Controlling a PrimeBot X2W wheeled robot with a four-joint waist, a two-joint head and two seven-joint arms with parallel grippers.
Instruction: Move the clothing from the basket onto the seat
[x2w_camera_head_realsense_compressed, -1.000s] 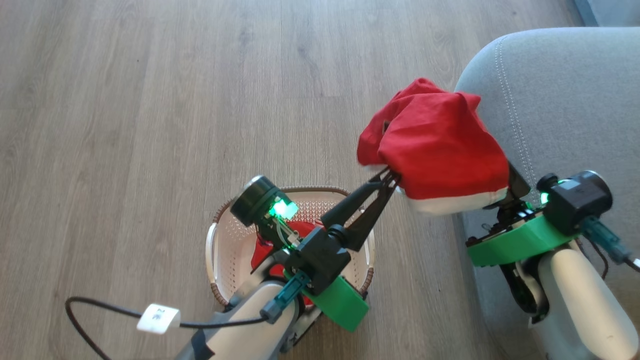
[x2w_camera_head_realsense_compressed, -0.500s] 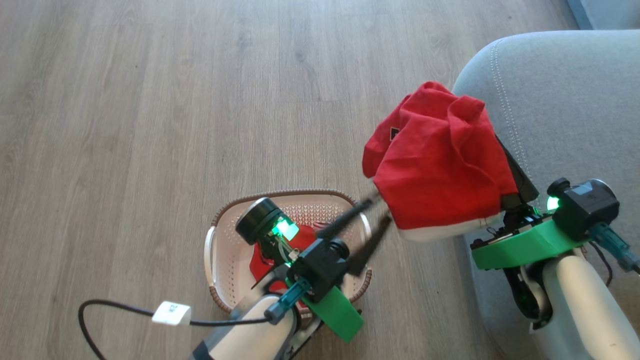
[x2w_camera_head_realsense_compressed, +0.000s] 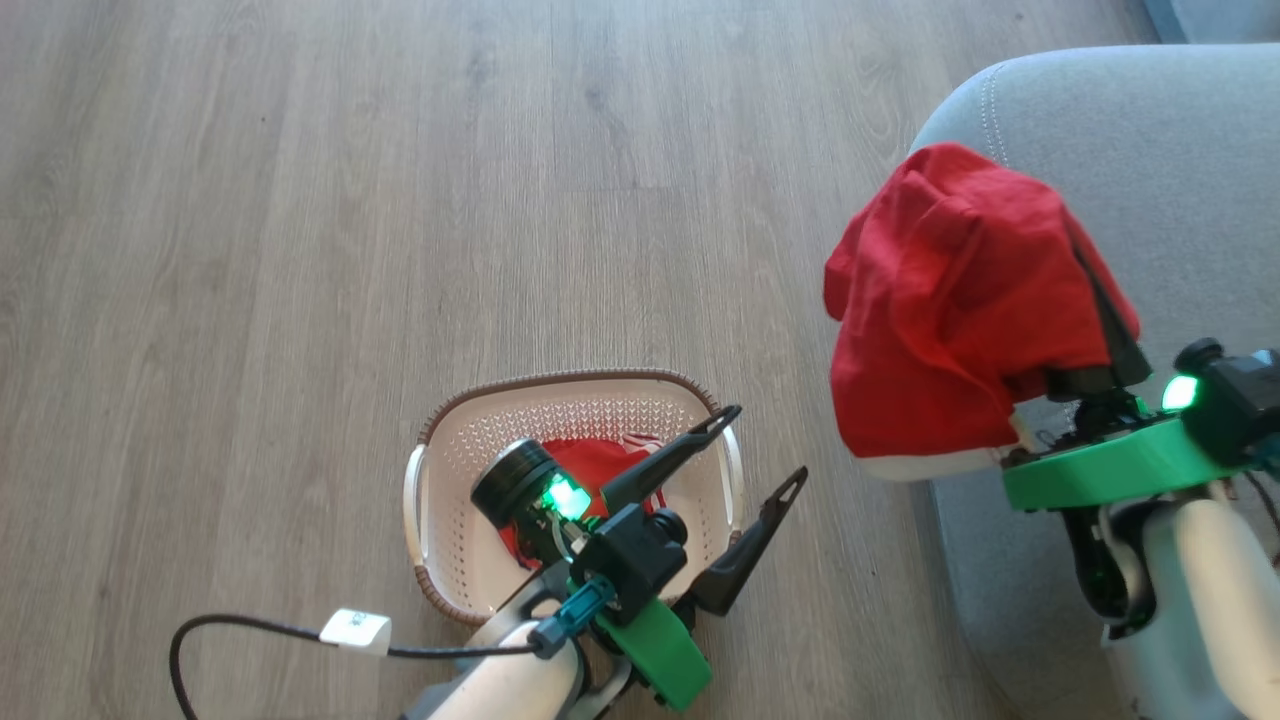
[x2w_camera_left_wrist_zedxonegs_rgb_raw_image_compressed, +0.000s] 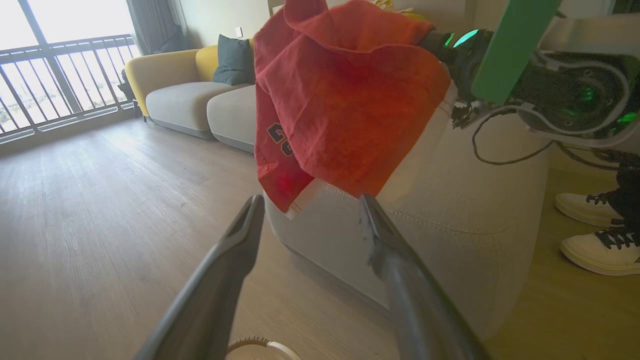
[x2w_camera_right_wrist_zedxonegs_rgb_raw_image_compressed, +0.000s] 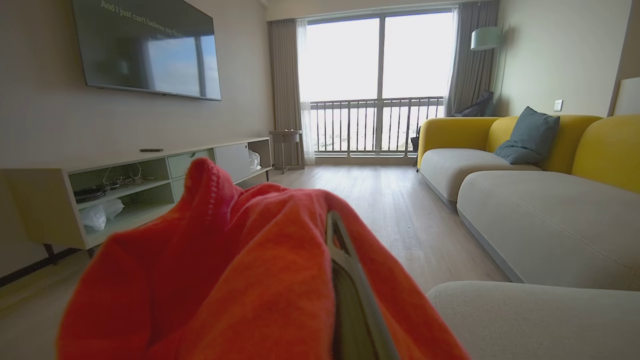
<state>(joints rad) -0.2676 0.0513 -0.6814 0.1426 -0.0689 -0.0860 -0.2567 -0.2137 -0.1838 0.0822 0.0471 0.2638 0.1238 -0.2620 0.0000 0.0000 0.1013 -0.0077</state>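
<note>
Now, with the right end effector clamped on one red garment over the left edge of the seat, carry it well inward before releasing lest it slide off, while the left end effector hangs wide and empty above the basket holding the second garment.

I face a balcony window. Left of that window a television hangs above a low open cabinet; right of it stand a floor lamp and a blue-grey cushion against a yellow backrest. Wood floor runs from the window toward me
</note>
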